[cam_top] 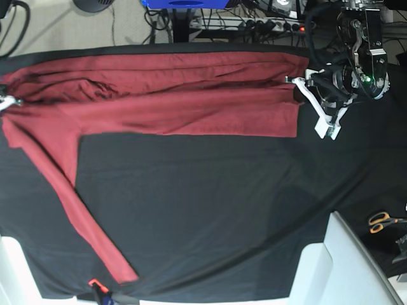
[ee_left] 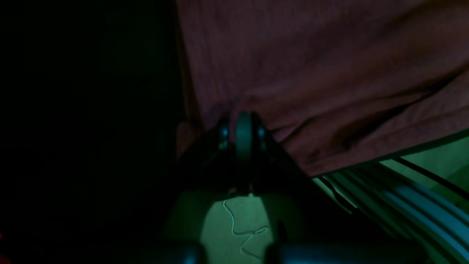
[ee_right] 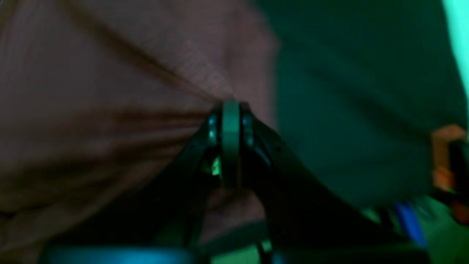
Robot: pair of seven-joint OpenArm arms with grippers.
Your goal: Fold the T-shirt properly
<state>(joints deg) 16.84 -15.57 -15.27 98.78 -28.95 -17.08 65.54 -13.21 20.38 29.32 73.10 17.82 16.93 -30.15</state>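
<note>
The right gripper (ee_right: 231, 110), at the table's (cam_top: 210, 210) left edge in the base view, is clamped on the shirt (cam_top: 178, 95). The shirt stretches along the far edge (one sleeve trails to the near edge). The left gripper (ee_left: 243, 123) pinches its right end. Two arms, one shirt.

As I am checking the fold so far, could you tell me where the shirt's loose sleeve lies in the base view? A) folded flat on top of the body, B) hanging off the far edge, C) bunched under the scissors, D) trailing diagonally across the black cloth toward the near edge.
D: the T-shirt has one sleeve running diagonally over the black table cloth toward the near edge.
</note>
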